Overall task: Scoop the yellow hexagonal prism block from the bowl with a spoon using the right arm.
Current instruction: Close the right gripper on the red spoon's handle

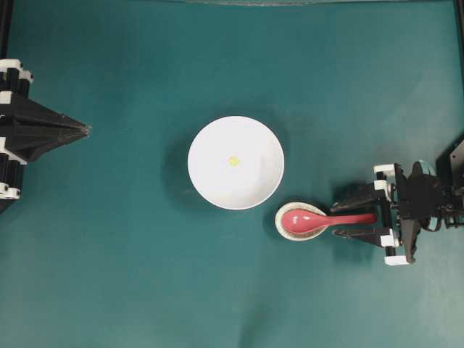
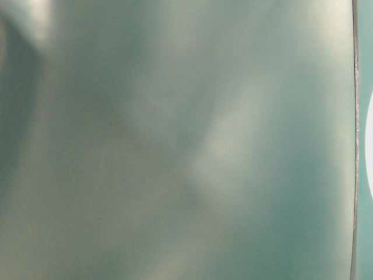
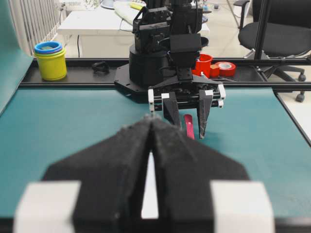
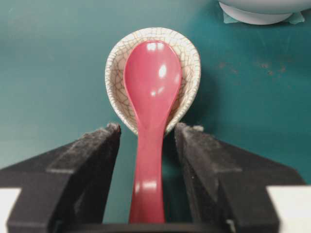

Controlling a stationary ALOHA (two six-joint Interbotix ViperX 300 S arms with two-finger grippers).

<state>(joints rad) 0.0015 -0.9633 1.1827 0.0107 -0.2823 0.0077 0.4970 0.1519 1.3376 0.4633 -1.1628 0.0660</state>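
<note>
The white bowl (image 1: 254, 181) stands mid-table with the tiny yellow hexagonal prism block (image 1: 233, 161) lying inside it. To its lower right the pinkish-red spoon (image 1: 304, 220) lies with its scoop in a speckled beige spoon rest (image 1: 280, 217), handle pointing right. My right gripper (image 1: 337, 219) is open and straddles the handle. In the right wrist view the spoon (image 4: 151, 82) runs between the fingers of the right gripper (image 4: 148, 128), with a gap on each side. My left gripper (image 1: 85, 130) is shut and empty at the far left, well away from the bowl.
The bowl's edge (image 4: 257, 12) shows just beyond the spoon rest (image 4: 192, 53). Off the table's far end, behind the right arm's base, are stacked cups (image 3: 50, 60) and red tape rolls (image 3: 221, 68). The table-level view is a teal blur.
</note>
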